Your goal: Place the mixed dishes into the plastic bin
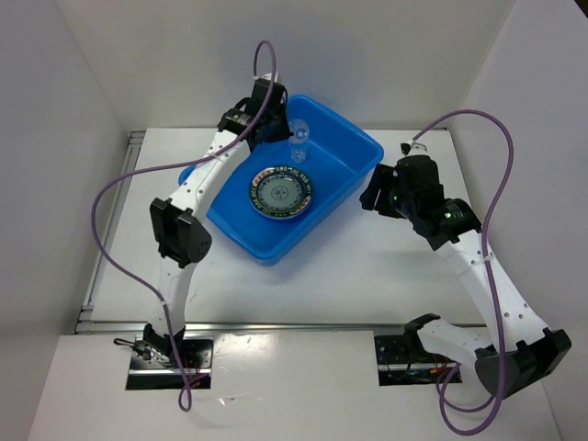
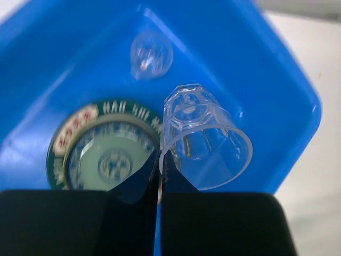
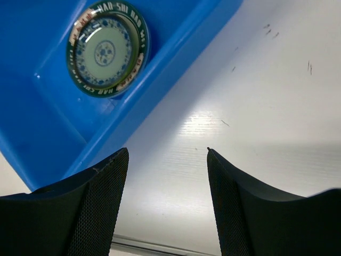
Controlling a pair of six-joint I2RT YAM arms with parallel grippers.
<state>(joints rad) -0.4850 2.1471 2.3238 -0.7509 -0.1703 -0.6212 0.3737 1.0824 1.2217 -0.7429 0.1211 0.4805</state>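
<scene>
The blue plastic bin [image 1: 342, 147] stands at the table's middle. A small dark teal patterned saucer [image 1: 281, 191] lies flat on its floor, and shows in the left wrist view [image 2: 104, 154] and the right wrist view [image 3: 106, 49]. My left gripper [image 1: 287, 129] hangs over the bin's far part, shut on the rim of a small clear cup [image 2: 205, 144] that it holds above the floor [image 2: 161, 154]. A second clear cup [image 2: 152, 53] rests on the bin floor beyond it. My right gripper [image 1: 375, 197] is open and empty over the table just right of the bin [image 3: 167, 151]. The other plates are out of view.
The bin's right wall [image 3: 160, 69] is close to my right gripper's left finger. White table [image 1: 386, 266] runs to the right and front of the bin. White walls enclose the table on the left, back and right.
</scene>
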